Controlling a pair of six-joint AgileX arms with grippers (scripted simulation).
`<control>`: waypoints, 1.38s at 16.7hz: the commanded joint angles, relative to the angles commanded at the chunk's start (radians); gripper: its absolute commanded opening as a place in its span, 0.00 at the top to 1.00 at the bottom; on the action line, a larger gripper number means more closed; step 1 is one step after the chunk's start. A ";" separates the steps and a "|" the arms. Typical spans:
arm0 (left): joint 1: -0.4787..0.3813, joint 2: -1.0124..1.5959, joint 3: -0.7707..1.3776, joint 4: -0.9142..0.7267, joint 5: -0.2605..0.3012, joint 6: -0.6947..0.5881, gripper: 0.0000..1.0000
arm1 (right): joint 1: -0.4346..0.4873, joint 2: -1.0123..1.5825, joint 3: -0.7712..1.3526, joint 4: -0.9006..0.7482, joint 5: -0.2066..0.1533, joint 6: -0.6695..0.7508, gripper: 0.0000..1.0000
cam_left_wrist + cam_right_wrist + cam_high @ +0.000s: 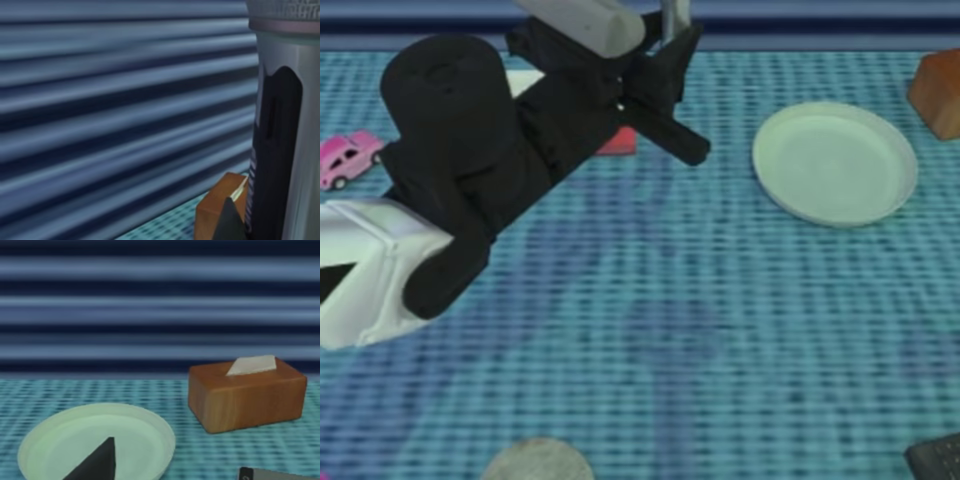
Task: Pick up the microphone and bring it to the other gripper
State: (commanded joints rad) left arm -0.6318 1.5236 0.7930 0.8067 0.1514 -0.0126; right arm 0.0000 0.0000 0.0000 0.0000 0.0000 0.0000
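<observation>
Looking at the left tool (672, 95) stretched out over the far side of the worktop (650, 330), a bit left of centre, with the microphone (280, 125) pinched in it and well clear of the surface. Pretty sure of the grip going by the left wrist view: sitting right beside a fingertip (227, 220), mesh head up, long axis more or less upright, nothing behind but wall and the tissue box (220, 207) farther off. Can't see both pads on it though, so calling that a judgement.

Now the bit that matters: needs to go rightward. Can't find the right tool (100, 462) in the top view at all, only poking into its own wrist view, low, facing the white plate (95, 445) and the tissue box. Probably parked off the near right. Can't tell wide or narrow on that one.

So, left arm nearer by a mile. Guessing a handover somewhere over the plate side, with a sideways grab on the upright grey handle.
</observation>
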 joint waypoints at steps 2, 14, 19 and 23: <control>-0.002 -0.002 -0.002 -0.001 -0.001 0.000 1.00 | 0.000 0.000 0.000 0.000 0.000 0.000 0.00; -0.002 -0.002 -0.002 -0.001 -0.001 0.000 1.00 | 0.140 0.465 0.324 0.141 -0.246 -0.001 0.00; -0.002 -0.002 -0.002 -0.001 -0.001 0.000 1.00 | 0.252 0.878 0.581 0.249 -0.445 0.000 0.00; -0.002 -0.002 -0.002 -0.001 -0.001 0.000 1.00 | 0.325 1.126 0.751 0.324 -0.573 0.001 0.00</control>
State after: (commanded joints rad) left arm -0.6336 1.5219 0.7908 0.8060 0.1499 -0.0131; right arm 0.3251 1.1256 0.7506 0.3237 -0.5731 0.0014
